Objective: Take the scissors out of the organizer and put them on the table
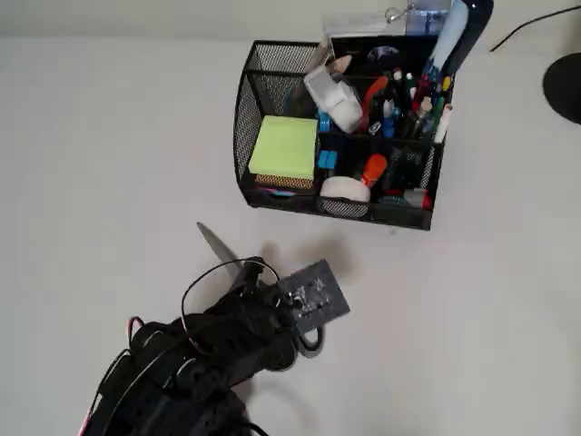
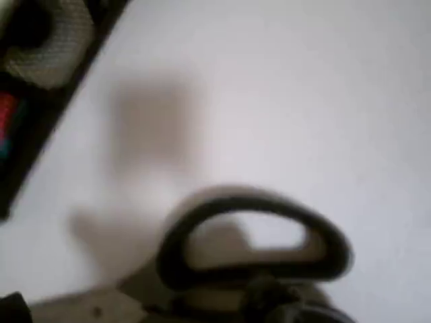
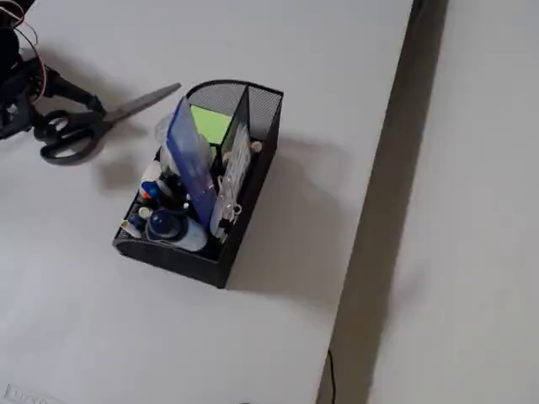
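**Scissors out of the caddy, at the claw**

Off-white table (image 1: pixel 109 127) spreads under everything you see. On it stands the black mesh organizer (image 1: pixel 259 77), packed with a green note pad (image 1: pixel 284 147), a tape roll (image 1: pixel 345 189) and pens (image 1: pixel 408 104). Your scissors (image 3: pixel 101 116) are outside it, just beside its curved end in the fixed view, blades pointing toward the organizer and dark handle loops toward the arm. Your gripper (image 3: pixel 72 99) sits at the handle end, touching or very near the scissors. You cannot tell from these views whether the claw is clamped or apart; the wrist view is blurred, showing one handle loop (image 2: pixel 256 242) close up.
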Controlling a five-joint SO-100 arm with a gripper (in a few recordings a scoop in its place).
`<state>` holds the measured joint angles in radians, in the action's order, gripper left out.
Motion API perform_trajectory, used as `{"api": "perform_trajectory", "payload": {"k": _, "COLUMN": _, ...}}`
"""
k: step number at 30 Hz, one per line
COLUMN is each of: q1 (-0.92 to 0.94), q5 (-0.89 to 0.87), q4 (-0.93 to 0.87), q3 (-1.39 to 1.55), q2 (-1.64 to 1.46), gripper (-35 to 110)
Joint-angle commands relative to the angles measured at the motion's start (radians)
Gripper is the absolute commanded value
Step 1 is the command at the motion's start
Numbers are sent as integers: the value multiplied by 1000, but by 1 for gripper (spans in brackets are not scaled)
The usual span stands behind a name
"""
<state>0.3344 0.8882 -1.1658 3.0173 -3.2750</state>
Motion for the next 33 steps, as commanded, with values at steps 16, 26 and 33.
{"api": "perform_trajectory", "payload": {"k": 16, "q1": -15, "q5": -676, "q4": -255, "q3": -287, "q2": -11, "gripper": 0}}
{"api": "perform_trajectory", "payload": {"k": 26, "q1": -75, "q5": -718, "q4": -153, "q3": -52, "q2": -11, "gripper": 0}}
{"api": "perform_trajectory", "payload": {"k": 33, "q1": -100, "q5": -704, "q4": -153, "q3": -52, "q2": -11, "gripper": 1}}
